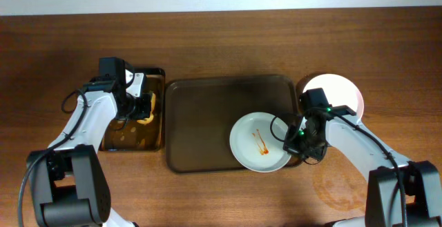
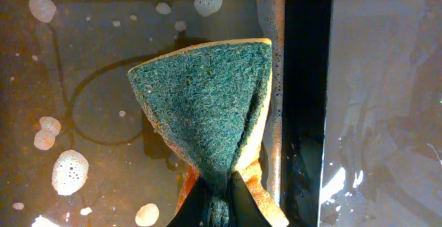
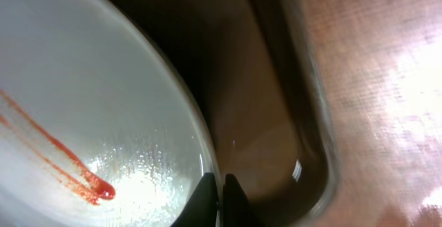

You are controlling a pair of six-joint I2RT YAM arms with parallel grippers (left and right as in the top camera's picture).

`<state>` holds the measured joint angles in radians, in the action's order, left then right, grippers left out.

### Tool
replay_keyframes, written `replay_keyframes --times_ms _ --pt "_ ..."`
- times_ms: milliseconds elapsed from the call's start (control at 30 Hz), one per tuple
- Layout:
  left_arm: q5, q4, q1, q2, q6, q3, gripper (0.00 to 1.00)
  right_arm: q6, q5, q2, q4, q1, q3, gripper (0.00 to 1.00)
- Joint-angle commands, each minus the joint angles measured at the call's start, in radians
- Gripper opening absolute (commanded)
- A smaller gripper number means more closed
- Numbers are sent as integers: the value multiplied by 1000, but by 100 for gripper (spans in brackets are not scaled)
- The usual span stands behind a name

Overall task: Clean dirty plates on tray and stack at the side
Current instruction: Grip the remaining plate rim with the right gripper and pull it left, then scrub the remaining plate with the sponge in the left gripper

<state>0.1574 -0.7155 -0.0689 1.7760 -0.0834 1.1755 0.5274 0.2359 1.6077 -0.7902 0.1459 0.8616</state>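
Observation:
A white plate (image 1: pixel 259 142) with red sauce streaks lies at the right front of the dark brown tray (image 1: pixel 200 116). My right gripper (image 1: pixel 295 141) is shut on the plate's right rim; in the right wrist view the fingers (image 3: pixel 221 198) pinch the rim of the plate (image 3: pixel 83 103). My left gripper (image 1: pixel 141 103) is shut on a sponge (image 2: pixel 207 110) with a green scouring face and yellow body, held over soapy water in a dark basin (image 1: pixel 131 137). A clean white plate (image 1: pixel 338 89) sits on the table at the tray's right.
The basin's black wall (image 2: pixel 304 103) runs next to the sponge. Foam bubbles (image 2: pixel 69 172) float on the water. The tray's raised rim (image 3: pixel 304 116) curves beside the held plate. Bare wooden table (image 1: pixel 228 41) lies behind the tray.

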Motion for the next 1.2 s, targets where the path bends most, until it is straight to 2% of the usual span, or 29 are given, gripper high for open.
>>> replay_keyframes --times_ms 0,100,267,300,367,467,600,700,900,1167 --pt "15 0 13 10 -12 3 0 -22 0 9 54 8 9 4" --pt "23 2 30 7 -11 11 0 -21 16 9 186 41 39 4" --pt "167 4 83 -67 -11 27 0 -9 -37 9 378 165 42 4" --pt "198 4 104 -80 -7 27 0 13 -78 10 380 186 42 4" --pt "260 4 155 -84 76 26 0 37 -114 20 394 208 42 4" --pt "267 7 237 -84 190 22 0 70 -113 57 407 209 42 4" --pt "269 51 370 -84 206 20 0 84 -109 112 418 209 42 4" --pt "266 103 428 -80 286 11 0 84 -109 119 417 208 42 4" --pt "263 233 504 -52 555 -50 0 84 -105 119 412 207 42 4" --pt "389 369 586 60 608 -63 0 84 -106 119 412 207 42 4"
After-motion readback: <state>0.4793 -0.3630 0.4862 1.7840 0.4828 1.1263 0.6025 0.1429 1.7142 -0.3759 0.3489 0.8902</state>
